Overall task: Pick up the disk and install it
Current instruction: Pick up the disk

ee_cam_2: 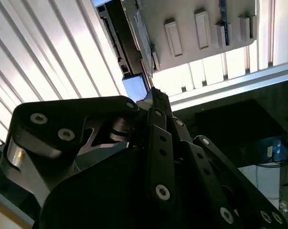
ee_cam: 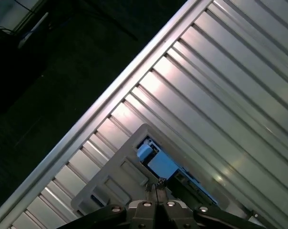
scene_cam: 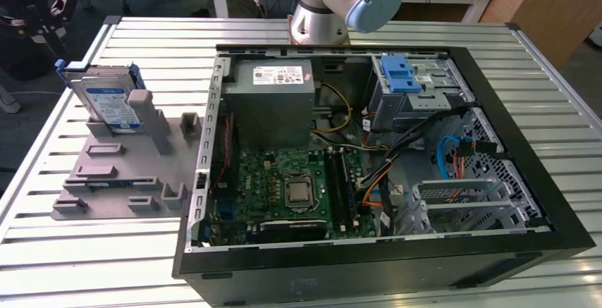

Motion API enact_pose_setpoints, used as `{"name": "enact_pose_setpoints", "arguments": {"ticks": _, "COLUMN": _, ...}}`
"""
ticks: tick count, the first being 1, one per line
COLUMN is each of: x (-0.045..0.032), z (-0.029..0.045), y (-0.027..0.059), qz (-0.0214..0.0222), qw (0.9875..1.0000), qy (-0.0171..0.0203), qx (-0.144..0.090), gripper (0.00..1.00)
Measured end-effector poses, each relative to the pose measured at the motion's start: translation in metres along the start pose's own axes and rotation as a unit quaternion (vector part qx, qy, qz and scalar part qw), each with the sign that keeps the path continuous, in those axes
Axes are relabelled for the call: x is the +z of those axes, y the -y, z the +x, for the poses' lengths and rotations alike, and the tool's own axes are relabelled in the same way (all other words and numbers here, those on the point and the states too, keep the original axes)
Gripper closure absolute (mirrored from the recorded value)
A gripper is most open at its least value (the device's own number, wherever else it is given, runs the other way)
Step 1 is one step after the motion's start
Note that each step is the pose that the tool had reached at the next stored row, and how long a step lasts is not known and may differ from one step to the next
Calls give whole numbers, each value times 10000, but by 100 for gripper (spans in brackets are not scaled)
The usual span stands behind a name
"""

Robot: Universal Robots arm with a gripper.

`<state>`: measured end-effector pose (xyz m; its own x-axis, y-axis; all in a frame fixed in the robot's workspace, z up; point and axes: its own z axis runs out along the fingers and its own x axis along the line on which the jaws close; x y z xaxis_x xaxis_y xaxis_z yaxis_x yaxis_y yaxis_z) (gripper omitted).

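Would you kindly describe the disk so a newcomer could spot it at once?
In the exterior view, find the open computer case; on that view's left a grey fixture lies on the slatted table. The disk stands on edge at its far end, alone in having a white-and-blue label and blue side rails.

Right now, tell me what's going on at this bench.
A robot arm is working on a disk install. Its claw hangs over the disk, shut and holding nothing. The disk stands upright in a grey holder on the table, at the exterior view's left of the open computer case. So the disk is not yet picked up, and nothing has gone into the case.
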<state>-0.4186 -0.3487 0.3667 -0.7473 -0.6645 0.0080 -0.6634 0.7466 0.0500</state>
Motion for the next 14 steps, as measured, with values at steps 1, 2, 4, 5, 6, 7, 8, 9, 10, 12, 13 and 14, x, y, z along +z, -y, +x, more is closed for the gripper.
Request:
{"name": "enact_pose_setpoints", "arguments": {"ticks": 1, "x": 2, "z": 0, "y": 0, "qz": 1, "qw": 10000, "qy": -4, "qx": -90, "gripper": 89}}
{"name": "enact_pose_setpoints", "arguments": {"ticks": 2, "x": 5, "z": 0, "y": 0, "qz": 2, "qw": 9998, "qy": -9, "qx": -188, "gripper": 89}}
{"name": "enact_pose_setpoints", "arguments": {"ticks": 4, "x": 10, "z": 0, "y": 0, "qz": 3, "qw": 9993, "qy": -18, "qx": -367, "gripper": 89}}
{"name": "enact_pose_setpoints", "arguments": {"ticks": 5, "x": 12, "z": 0, "y": 1, "qz": 4, "qw": 9990, "qy": -23, "qx": -457, "gripper": 89}}
{"name": "enact_pose_setpoints", "arguments": {"ticks": 6, "x": 16, "z": 0, "y": 0, "qz": 5, "qw": 9985, "qy": -27, "qx": -546, "gripper": 89}}
{"name": "enact_pose_setpoints", "arguments": {"ticks": 7, "x": 19, "z": 0, "y": 1, "qz": 6, "qw": 9980, "qy": -31, "qx": -636, "gripper": 89}}
{"name": "enact_pose_setpoints", "arguments": {"ticks": 8, "x": 22, "z": 0, "y": 1, "qz": 6, "qw": 9974, "qy": -35, "qx": -725, "gripper": 89}}
{"name": "enact_pose_setpoints", "arguments": {"ticks": 9, "x": 25, "z": 0, "y": 1, "qz": 6, "qw": 9967, "qy": -38, "qx": -811, "gripper": 89}}
{"name": "enact_pose_setpoints", "arguments": {"ticks": 10, "x": 27, "z": 0, "y": 1, "qz": 6, "qw": 9960, "qy": -39, "qx": -889, "gripper": 89}}
{"name": "enact_pose_setpoints", "arguments": {"ticks": 12, "x": 32, "z": 0, "y": 1, "qz": 8, "qw": 9945, "qy": -38, "qx": -1045, "gripper": 89}}
{"name": "enact_pose_setpoints", "arguments": {"ticks": 13, "x": 35, "z": 0, "y": 1, "qz": 10, "qw": 9936, "qy": -39, "qx": -1127, "gripper": 89}}
{"name": "enact_pose_setpoints", "arguments": {"ticks": 14, "x": 39, "z": 0, "y": 1, "qz": 12, "qw": 9926, "qy": -43, "qx": -1216, "gripper": 89}}
